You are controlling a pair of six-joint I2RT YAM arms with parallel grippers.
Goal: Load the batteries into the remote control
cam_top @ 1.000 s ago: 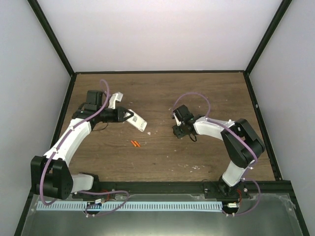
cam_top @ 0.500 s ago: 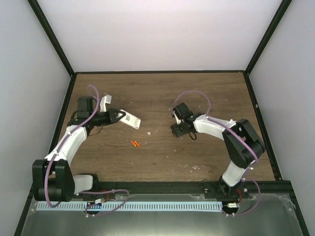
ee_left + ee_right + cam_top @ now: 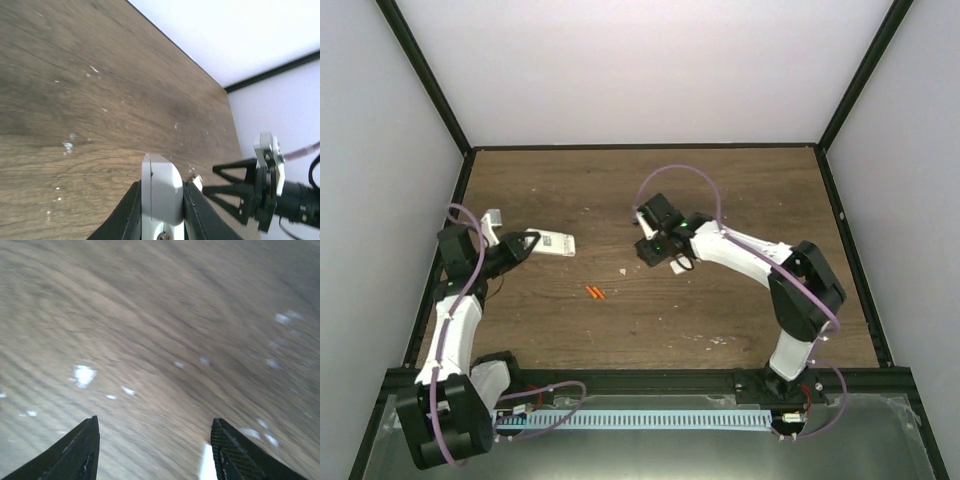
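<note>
My left gripper is shut on one end of the white remote control, holding it above the left part of the table. In the left wrist view the remote control stands edge-on, squeezed between the two black fingers. The batteries, two tiny orange-red cylinders, lie side by side on the wood, in front of and between both grippers. My right gripper hovers near the table's middle, right of the batteries. Its jaws stand open over bare wood, nothing between them.
Pale crumbs dot the brown table. A small white piece lies on the wood to the right of the remote. Black frame posts and white walls close in the table on three sides.
My left arm has pulled back to the left, carrying the remote with it. My right arm has swung left toward the table's middle, its view blurred by motion.
</note>
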